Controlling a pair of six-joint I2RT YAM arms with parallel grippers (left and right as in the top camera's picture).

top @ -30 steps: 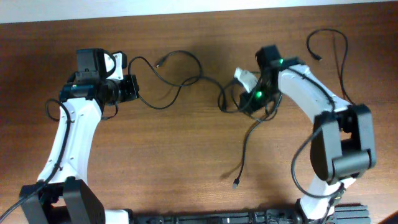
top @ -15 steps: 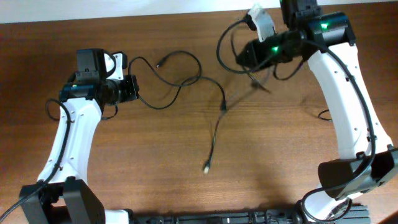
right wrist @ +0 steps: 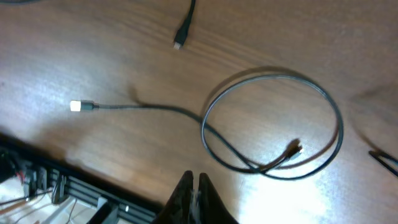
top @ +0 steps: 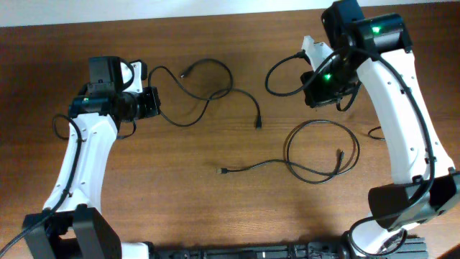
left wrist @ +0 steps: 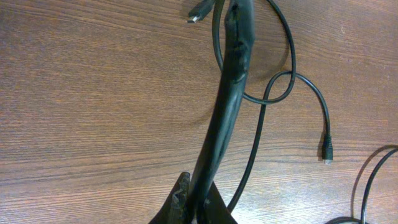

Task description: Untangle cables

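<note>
Left pincer point(top: 153, 101) is clamping the long cable point(left wrist: 232, 84), which is trailing ahead of it across the tabletop point(top: 180, 194). Right pincer point(right wrist: 194, 184) is hovering pinched together and empty, the looped cable point(right wrist: 205, 127) lying loose below it.

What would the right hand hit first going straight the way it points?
Probably the looped cable on the table; the right hand points toward its left arc. Height above it is unclear.
</note>
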